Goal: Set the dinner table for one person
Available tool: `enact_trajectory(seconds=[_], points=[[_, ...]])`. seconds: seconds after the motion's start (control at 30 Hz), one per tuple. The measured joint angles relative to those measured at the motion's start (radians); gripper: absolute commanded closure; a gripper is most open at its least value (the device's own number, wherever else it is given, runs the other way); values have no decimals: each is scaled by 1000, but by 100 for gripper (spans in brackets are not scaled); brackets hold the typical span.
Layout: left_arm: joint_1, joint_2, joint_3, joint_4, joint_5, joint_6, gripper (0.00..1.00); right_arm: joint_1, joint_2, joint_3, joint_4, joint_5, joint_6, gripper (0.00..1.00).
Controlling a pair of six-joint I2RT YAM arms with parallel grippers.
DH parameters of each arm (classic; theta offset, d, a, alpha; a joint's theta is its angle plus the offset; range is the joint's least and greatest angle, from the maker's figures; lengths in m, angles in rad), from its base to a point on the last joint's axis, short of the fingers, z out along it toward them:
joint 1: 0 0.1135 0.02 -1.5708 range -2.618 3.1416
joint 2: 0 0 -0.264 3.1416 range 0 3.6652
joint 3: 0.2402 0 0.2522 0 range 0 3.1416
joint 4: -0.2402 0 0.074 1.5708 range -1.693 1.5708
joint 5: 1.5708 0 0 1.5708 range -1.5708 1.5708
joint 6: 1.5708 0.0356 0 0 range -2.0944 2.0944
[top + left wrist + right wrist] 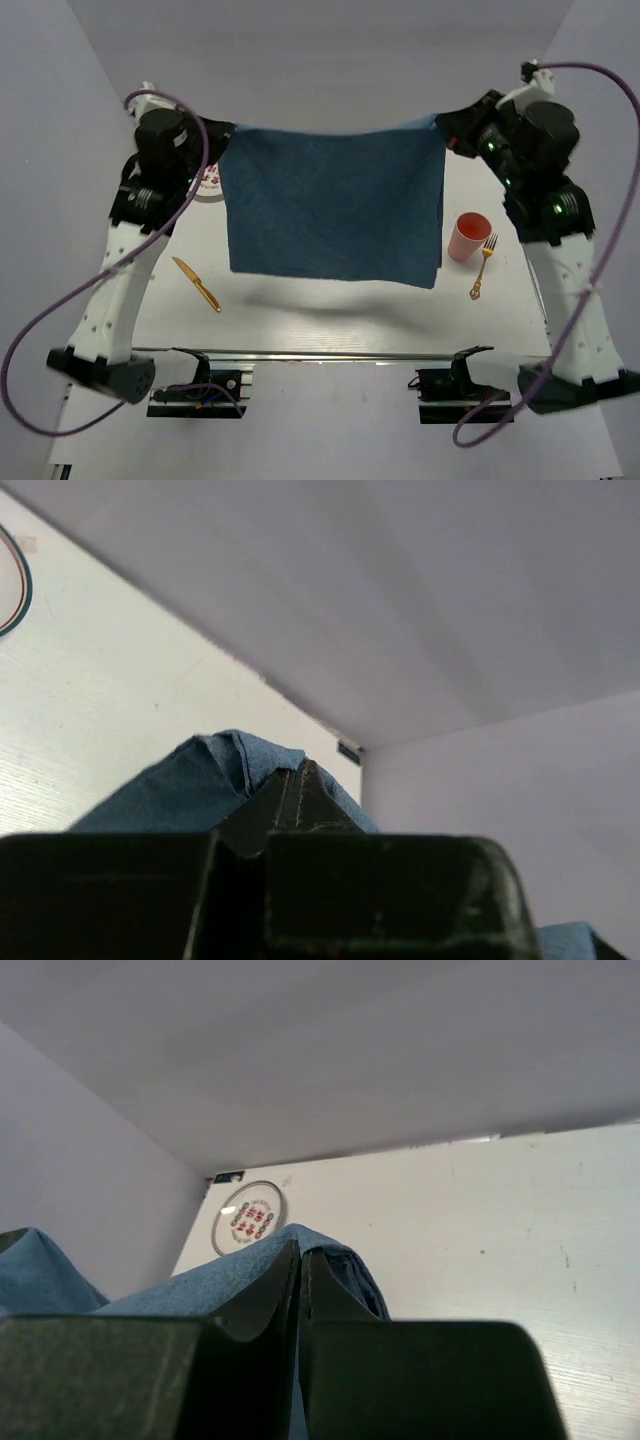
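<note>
A blue cloth (334, 205) hangs stretched in the air above the white dinner table (300, 320). My left gripper (222, 130) is shut on its far left corner (225, 765). My right gripper (443, 128) is shut on its far right corner (330, 1255). A white plate (210, 181) with a red pattern lies at the left, partly behind the cloth; it also shows in the right wrist view (248, 1217). A gold knife (197, 283) lies front left. An orange cup (468, 237) and a gold fork (483, 267) stand and lie at the right.
The table's metal rail (340, 354) runs along the front edge. Grey walls close in the table at the back and both sides. The cloth's shadow falls on the table under its lower edge.
</note>
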Motion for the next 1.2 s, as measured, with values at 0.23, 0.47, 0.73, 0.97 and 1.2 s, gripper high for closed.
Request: enact_trajectory(seconds=[0.23,0.47,0.73,0.97,1.2], points=[[15,359,197,-44,19,39,100,-48,409,256,-76,-56,-27,100],[58,590,500,-21,81,116,100,-128,687,510,-151,-173,-33,100],[73,469,258,201,148,160,100,-198,621,405,-55,-294,-44,100],[55,152,-481,472,180,127,50,-200,362,-202,90,-328,-47,57],[51,-106,-905,439,153,67,2,-196,134,-599,117,-275,-30,11]])
